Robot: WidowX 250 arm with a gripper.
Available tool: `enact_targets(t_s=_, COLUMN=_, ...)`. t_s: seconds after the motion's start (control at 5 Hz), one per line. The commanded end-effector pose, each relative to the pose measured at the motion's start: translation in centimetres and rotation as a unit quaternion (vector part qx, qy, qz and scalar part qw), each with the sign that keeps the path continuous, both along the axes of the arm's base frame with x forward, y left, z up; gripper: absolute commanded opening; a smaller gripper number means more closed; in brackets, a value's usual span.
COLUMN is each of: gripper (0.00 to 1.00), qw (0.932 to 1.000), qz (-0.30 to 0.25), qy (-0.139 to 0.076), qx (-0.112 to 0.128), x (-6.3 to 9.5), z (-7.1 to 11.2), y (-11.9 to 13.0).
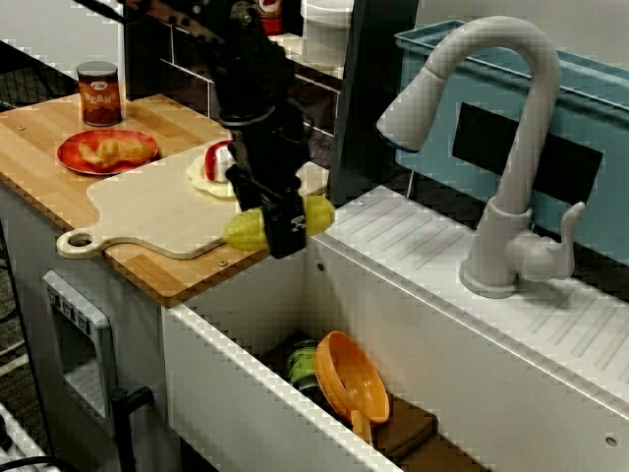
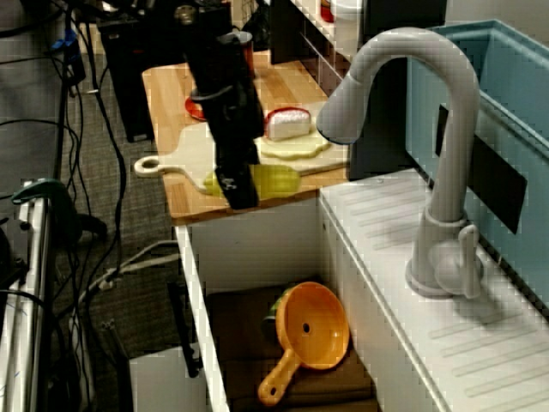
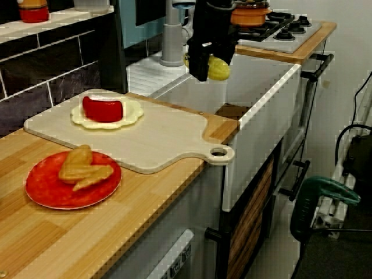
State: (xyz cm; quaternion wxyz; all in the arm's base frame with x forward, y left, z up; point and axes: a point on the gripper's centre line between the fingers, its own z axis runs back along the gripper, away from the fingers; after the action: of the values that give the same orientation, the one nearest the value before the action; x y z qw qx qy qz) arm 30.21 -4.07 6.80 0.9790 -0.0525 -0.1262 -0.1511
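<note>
In the view facing the faucet, the gripper [image 1: 283,231] grips a yellow toy fruit [image 1: 316,214] between closed fingers, at the right corner of the cutting board [image 1: 157,206]. In the view along the sink, the fruit [image 2: 276,180] sits by the counter edge, beyond an orange strainer [image 2: 317,326]. In the view from the counter, the fruit [image 3: 219,68] hangs far beyond the board.

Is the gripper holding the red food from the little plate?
No, the red food lies on the little plate on the cutting board, while the gripper is closed on a yellow piece.
</note>
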Motion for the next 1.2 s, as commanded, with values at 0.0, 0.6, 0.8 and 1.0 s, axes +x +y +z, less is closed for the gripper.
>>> enact_targets(t_s=0.0, gripper=1.00, qw=0.9965, qz=0.079, qy=0.000, qx=-0.028, x=3.1, z=1.3, y=2.0)
enact_targets(t_s=0.6, gripper=1.00, qw=0.9870, qz=0.157, qy=-0.003, qx=0.031, x=1.1, z=3.1, y=7.4)
enact_targets(t_s=0.8, gripper=1.00, qw=0.9820, qz=0.181, qy=-0.030, qx=0.048, x=1.3, z=3.9, y=8.8)
enact_targets(t_s=1.0, gripper=1.00, qw=0.9703, qz=0.227, qy=-0.053, qx=0.064, x=2.5, z=3.5, y=10.3)
